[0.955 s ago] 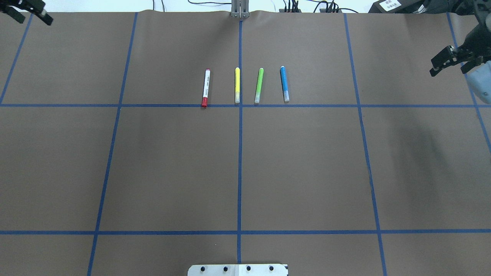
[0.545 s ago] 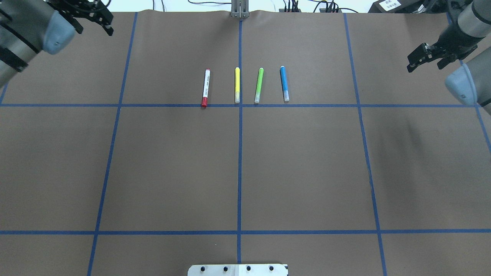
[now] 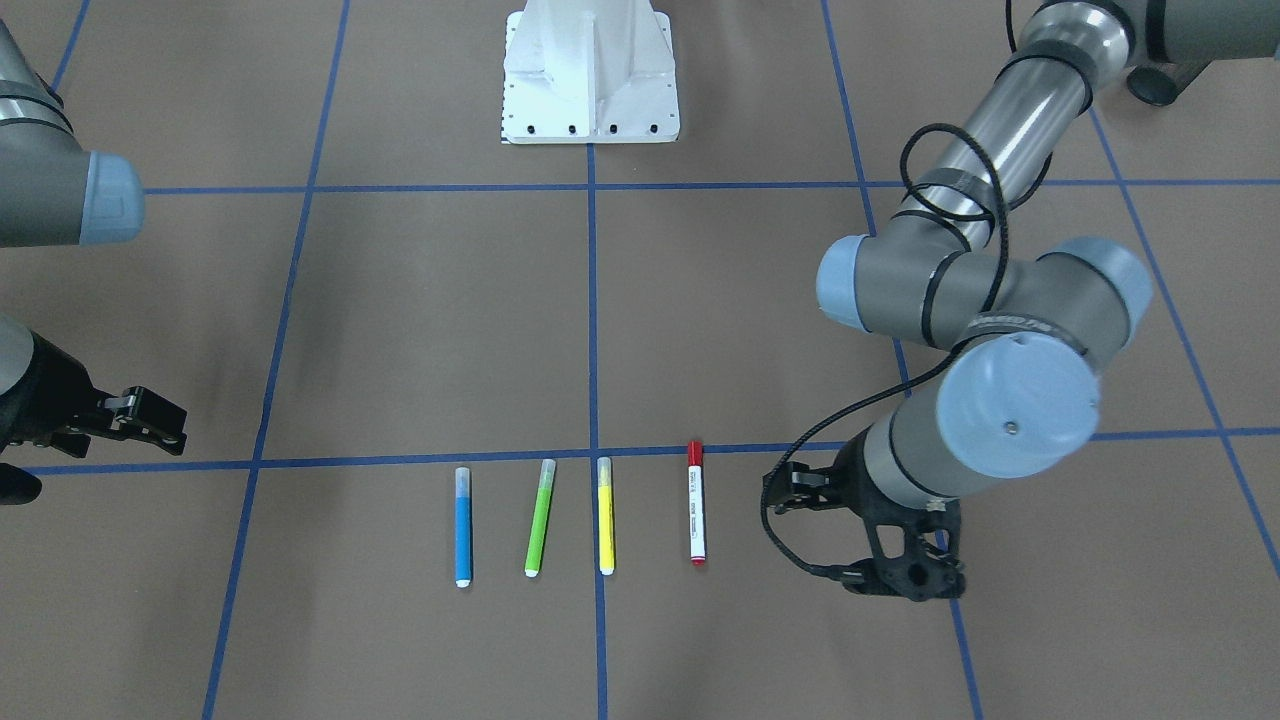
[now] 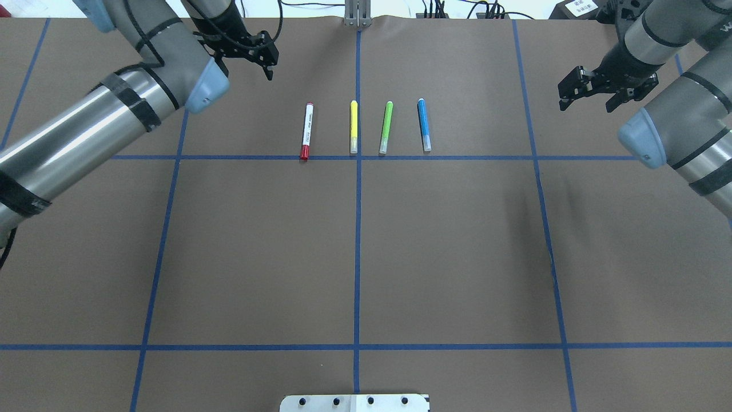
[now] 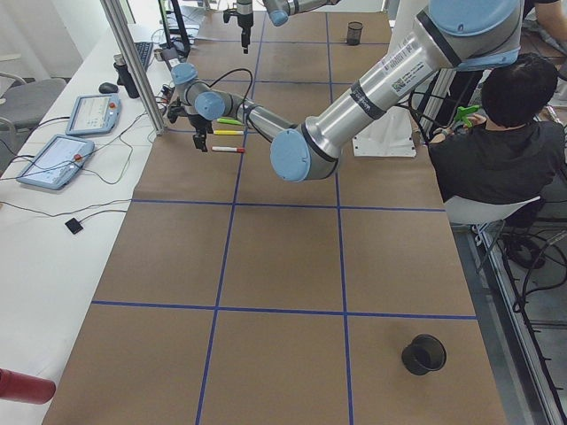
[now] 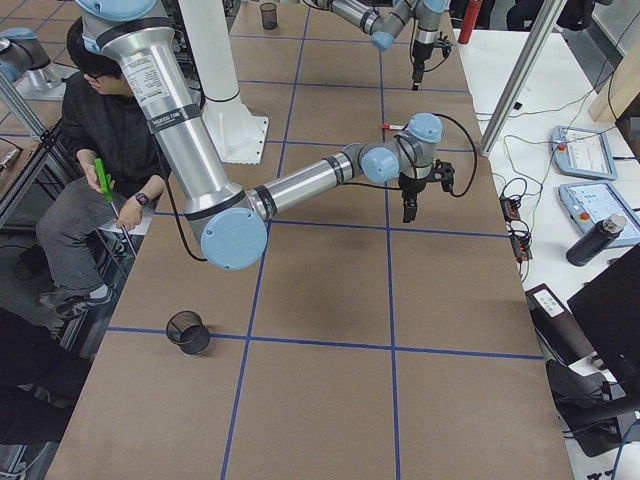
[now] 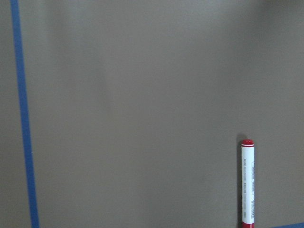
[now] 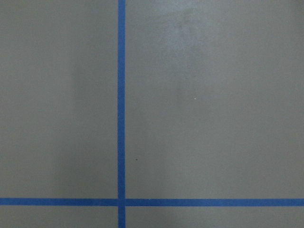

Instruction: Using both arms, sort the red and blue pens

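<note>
**A:** Brown paper (image 4: 354,257) taped into a blue grid covers the table. Nearest the robot I see only its white base plate (image 4: 354,403). Where do the pens lie?

**B:** Further out, four in a row, side by side and apart. Their near ends are at a cross line of tape (image 4: 229,157), and each long axis runs away from the robot. From the robot's left they are the red-capped marker (image 4: 306,131), the yellow pen (image 4: 353,127), the green pen (image 4: 386,127) and the blue pen (image 4: 424,125).

**A:** So the two that matter are the outer ones.

**B:** Yes, each on its own arm's side, so neither arm should need to cross. The left gripper (image 4: 267,64) hangs near the marker, beyond its far end and off to its left. The right gripper (image 4: 586,103) is well apart from the blue pen, out to its right.

**A:** And the hands?

**B:** Both are empty with fingers spread, pointing down at the paper. The left wrist camera catches the marker's far end low on its right side, while the right wrist camera sees only tape.

**A:** What comes next?

**B:** I'd judge each must close in sideways toward the row and set its jaws across the barrel. The right has farther to go.
</note>
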Robot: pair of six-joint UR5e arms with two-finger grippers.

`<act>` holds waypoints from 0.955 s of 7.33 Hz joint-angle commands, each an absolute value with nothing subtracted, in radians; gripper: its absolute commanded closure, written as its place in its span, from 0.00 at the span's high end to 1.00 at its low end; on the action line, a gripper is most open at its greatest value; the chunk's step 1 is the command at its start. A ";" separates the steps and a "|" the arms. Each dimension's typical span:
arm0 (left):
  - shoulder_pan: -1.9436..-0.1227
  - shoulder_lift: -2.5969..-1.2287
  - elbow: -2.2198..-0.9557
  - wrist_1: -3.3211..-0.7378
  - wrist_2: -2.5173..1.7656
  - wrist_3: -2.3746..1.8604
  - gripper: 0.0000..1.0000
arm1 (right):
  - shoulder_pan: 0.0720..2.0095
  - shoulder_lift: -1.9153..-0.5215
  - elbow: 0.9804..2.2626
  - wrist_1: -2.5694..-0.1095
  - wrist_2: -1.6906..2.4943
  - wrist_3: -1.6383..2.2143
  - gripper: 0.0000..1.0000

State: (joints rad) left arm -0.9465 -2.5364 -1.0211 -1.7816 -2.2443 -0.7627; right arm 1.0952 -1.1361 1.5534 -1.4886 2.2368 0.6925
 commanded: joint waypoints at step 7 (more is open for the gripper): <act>-0.772 -2.595 -0.907 -1.913 -2.094 -0.885 0.88 | 1.048 -1.042 1.482 -1.488 2.235 0.715 1.00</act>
State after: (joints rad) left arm -0.7851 -2.5950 -0.9241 -1.8950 -2.1116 -0.8815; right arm 1.0493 -1.0502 1.4905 -1.4881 2.2354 0.7142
